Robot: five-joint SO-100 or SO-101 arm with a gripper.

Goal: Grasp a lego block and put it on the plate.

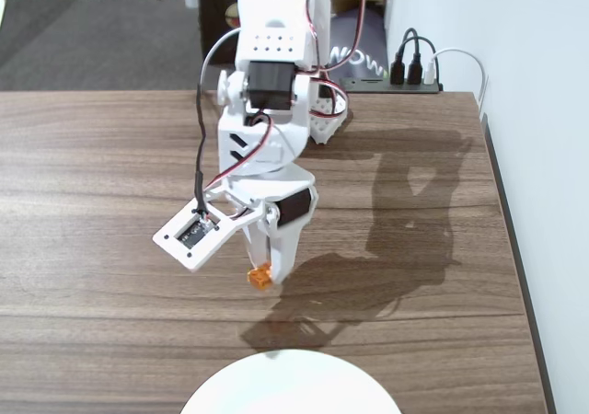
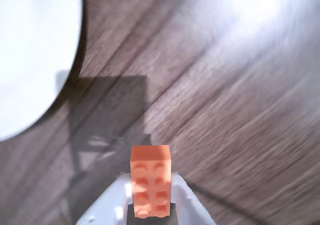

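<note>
The orange lego block (image 1: 260,276) hangs above the wooden table, pinched at the tip of my white gripper (image 1: 266,274). In the wrist view the lego block (image 2: 150,180) stands on end between the two white fingers (image 2: 187,205), its studs facing the camera, with my gripper (image 2: 150,197) shut on it. The white plate (image 1: 290,384) lies at the bottom edge of the fixed view, nearer the camera than the block. In the wrist view the plate (image 2: 32,55) fills the upper left corner, apart from the block.
The arm's base (image 1: 322,110) stands at the back of the table. A black power strip with plugs (image 1: 405,78) sits at the back right by the wall. The table's right edge (image 1: 511,239) runs close to the wall.
</note>
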